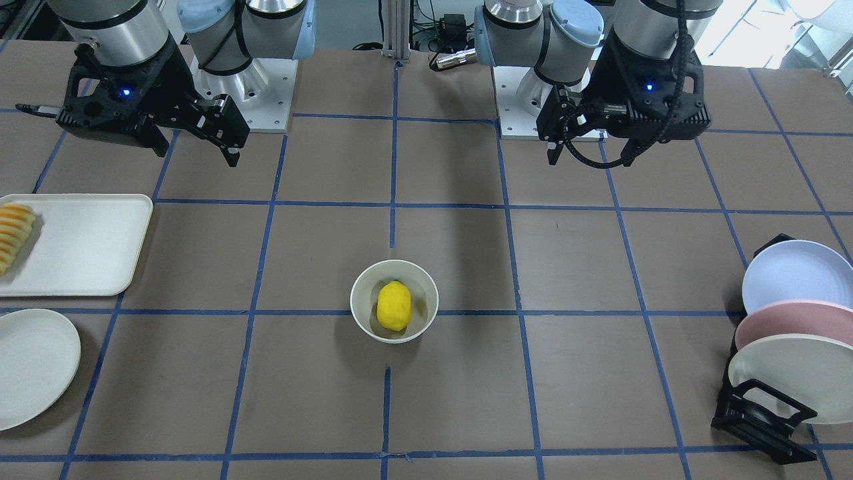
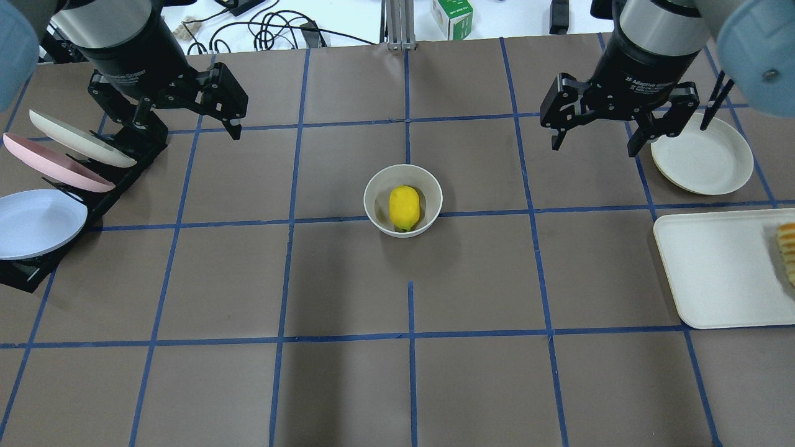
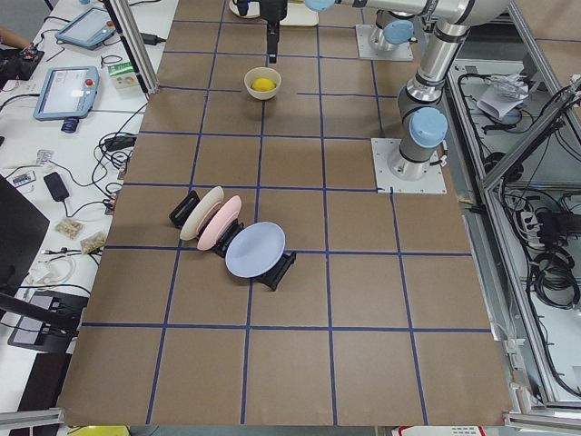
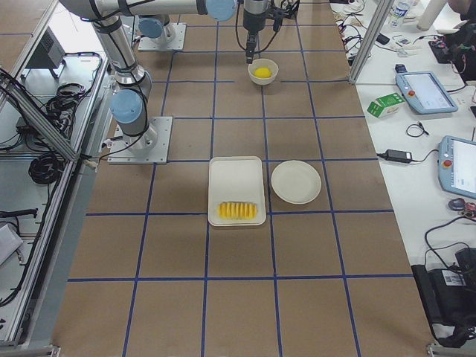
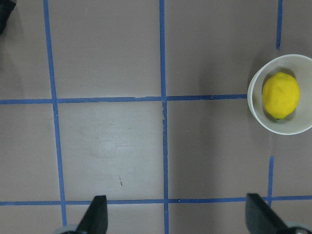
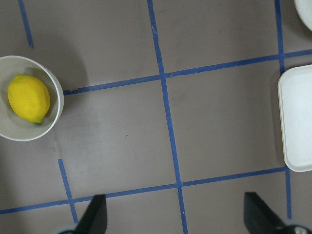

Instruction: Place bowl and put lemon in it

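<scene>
The off-white bowl stands upright near the middle of the table, with the yellow lemon lying inside it. In the overhead view the bowl and lemon sit on a blue tape line. My left gripper is open and empty, raised well to the bowl's left. My right gripper is open and empty, raised well to its right. The left wrist view shows the bowl at its right edge. The right wrist view shows the bowl at its left edge.
A white tray holding a ridged, golden-yellow bread roll lies at the right, with a flat off-white plate beyond it, beside my right gripper. A black rack with three plates stands at the left, under my left arm.
</scene>
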